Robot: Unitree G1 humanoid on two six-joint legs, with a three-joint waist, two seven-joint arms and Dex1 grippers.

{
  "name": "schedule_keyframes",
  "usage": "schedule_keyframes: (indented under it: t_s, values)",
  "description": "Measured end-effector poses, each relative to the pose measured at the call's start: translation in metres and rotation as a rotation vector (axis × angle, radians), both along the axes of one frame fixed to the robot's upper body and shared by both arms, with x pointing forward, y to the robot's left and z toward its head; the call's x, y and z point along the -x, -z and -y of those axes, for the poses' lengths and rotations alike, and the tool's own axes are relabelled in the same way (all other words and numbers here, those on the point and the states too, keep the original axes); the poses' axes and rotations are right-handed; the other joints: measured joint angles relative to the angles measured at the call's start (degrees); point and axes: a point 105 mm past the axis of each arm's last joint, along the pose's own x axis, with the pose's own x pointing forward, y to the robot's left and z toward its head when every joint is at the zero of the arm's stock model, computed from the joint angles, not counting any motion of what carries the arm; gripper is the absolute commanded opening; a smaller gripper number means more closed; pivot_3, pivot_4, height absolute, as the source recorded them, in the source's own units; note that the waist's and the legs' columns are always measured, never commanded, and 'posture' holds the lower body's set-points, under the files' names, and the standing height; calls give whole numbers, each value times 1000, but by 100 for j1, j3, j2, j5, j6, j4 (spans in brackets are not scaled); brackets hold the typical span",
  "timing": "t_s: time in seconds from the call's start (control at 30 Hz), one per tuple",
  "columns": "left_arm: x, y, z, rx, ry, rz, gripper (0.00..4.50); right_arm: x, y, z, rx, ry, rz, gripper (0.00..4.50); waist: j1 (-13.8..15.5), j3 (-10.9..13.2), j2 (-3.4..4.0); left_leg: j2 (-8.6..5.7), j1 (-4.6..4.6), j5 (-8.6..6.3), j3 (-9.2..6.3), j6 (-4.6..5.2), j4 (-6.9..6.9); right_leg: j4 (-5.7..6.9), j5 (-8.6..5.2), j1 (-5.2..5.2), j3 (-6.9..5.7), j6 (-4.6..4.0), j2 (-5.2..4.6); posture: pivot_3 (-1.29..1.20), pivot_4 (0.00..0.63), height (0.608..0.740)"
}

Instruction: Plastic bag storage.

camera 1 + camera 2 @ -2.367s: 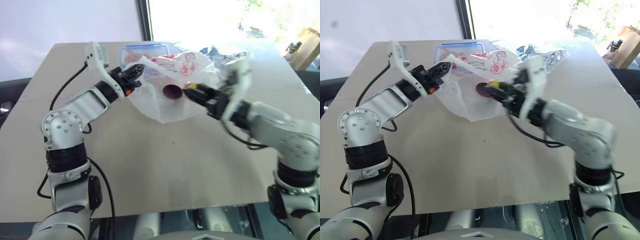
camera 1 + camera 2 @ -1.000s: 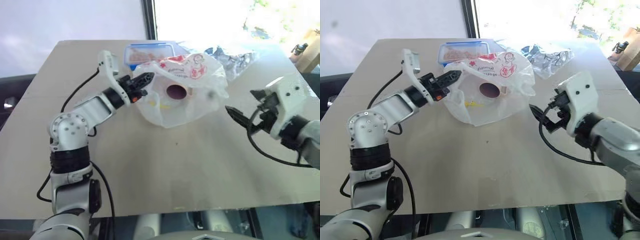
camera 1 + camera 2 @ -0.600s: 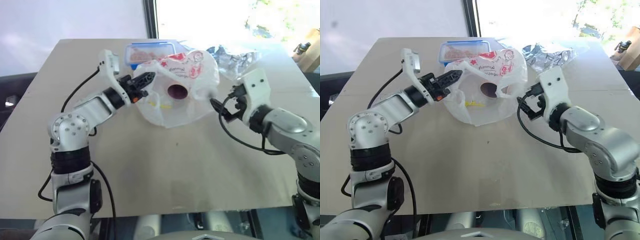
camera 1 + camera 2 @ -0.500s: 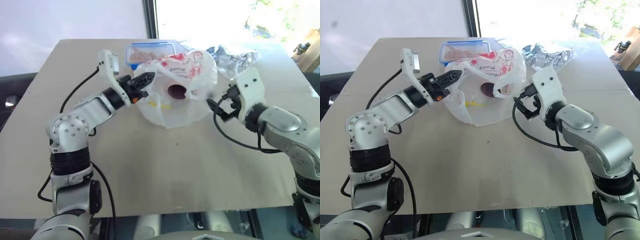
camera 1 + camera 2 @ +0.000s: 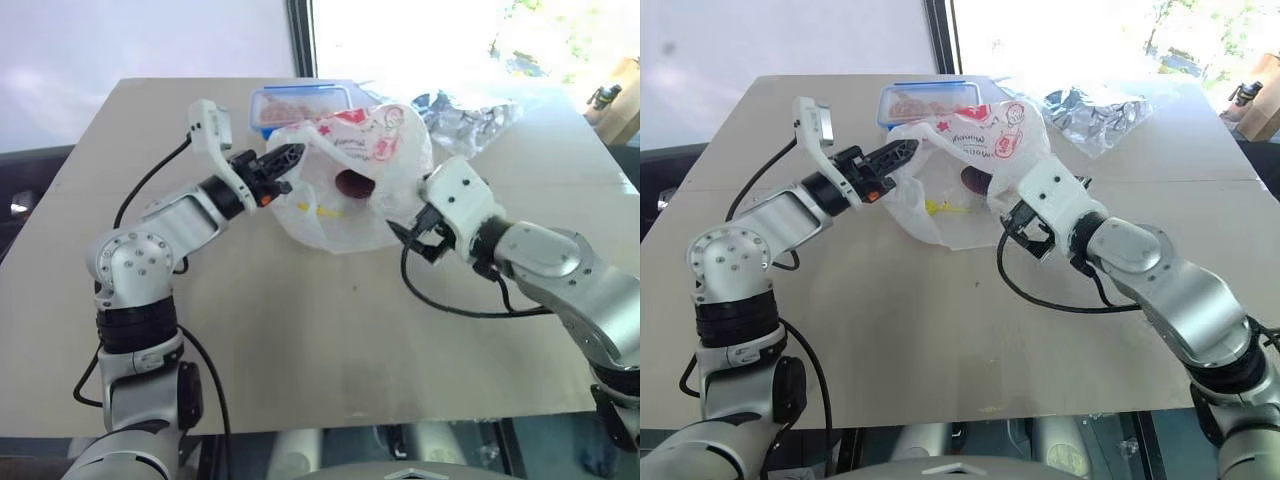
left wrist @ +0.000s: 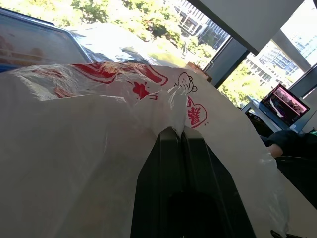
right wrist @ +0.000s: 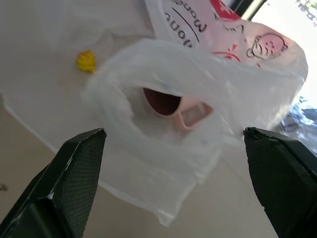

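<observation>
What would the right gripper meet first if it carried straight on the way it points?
Most likely the plastic bag: the open right gripper faces its loose side, with a pink cup showing just behind the film.

Container (image 5: 300, 100) behind plastic bag (image 5: 350, 215)

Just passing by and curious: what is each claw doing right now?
Left gripper: shut on the plastic bag.
Right gripper: open, holding nothing, facing the bag.
</observation>
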Motion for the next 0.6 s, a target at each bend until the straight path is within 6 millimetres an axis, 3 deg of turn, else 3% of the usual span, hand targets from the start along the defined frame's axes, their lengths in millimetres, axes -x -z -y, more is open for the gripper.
schedule_keyframes:
  t_s: [0.23,0.27,0.37,0.47,0.5,0.53,0.57,0.6]
  values:
    - [0,0,0,-2,1,-3,0,-7,7,-3,87,11,73,4474,-3,0,0,-2,2,0,1,0,2,3,0,0,0,0,0,0,150,740]
    - [0,1,0,-2,1,-3,0,-12,9,-1,101,28,90,4240,-2,0,0,-2,2,0,1,0,2,2,0,0,0,0,0,0,150,740]
    - [0,1,0,-3,1,-4,0,-24,11,6,131,74,121,3269,0,0,0,-1,1,0,1,-1,2,2,0,0,0,0,-2,0,150,740]
    - [0,0,0,-5,0,-3,0,-29,8,8,120,97,147,1774,-2,0,0,0,1,1,1,-1,2,3,0,0,0,0,-1,0,150,740]
    - [1,0,1,-8,1,1,0,-30,7,8,118,100,152,1002,-1,0,0,0,1,1,1,-1,2,4,0,0,0,0,-1,0,150,740]
    - [1,-1,0,-11,-1,3,0,-31,7,9,114,101,152,843,-1,0,0,0,1,1,0,-1,2,3,0,0,-1,0,-1,0,150,740]
    - [1,-1,-1,-15,-4,4,0,-32,5,10,105,106,153,192,-1,0,0,0,1,1,1,-1,2,4,0,0,0,0,-1,0,150,740]
    - [2,-1,-2,-18,-5,6,0,-32,3,12,96,111,155,18,0,0,0,0,1,1,0,-1,2,4,0,0,0,0,-2,0,150,740]
